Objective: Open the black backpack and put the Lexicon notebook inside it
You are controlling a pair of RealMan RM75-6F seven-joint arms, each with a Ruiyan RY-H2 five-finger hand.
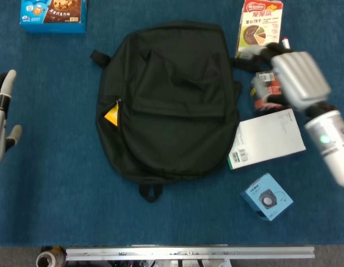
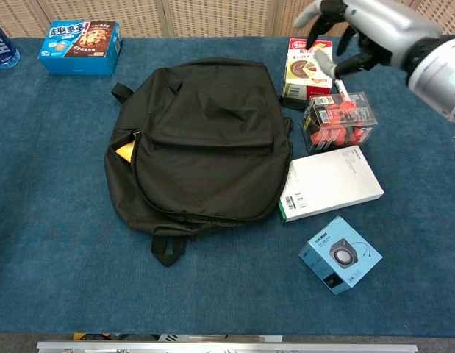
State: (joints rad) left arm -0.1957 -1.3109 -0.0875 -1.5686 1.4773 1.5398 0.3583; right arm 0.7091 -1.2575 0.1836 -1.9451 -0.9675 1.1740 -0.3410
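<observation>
Currently:
backpack [image 1: 169, 100]: flat on tabletop [image 1: 60, 183], flap down.
right hand [image 1: 294, 78]: over red-item box [image 2: 337, 121], fingers spread, empty.
left hand [image 1: 2, 119]: at left edge, fingers apart, empty.
Lexicon notebook [image 1: 111, 115]: inside; yellow corner peeks from side gap.
risk: unzipped, so it could slip out.

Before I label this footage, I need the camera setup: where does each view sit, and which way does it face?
Head view: high above the table, looking almost straight down on the black backpack; left hand at the left edge, right hand at the right.
Chest view: lower, at the table's near edge, looking forward and down; only the right hand shows, top right.
Shared: backpack, yellow notebook corner peeking out, white box.
</observation>
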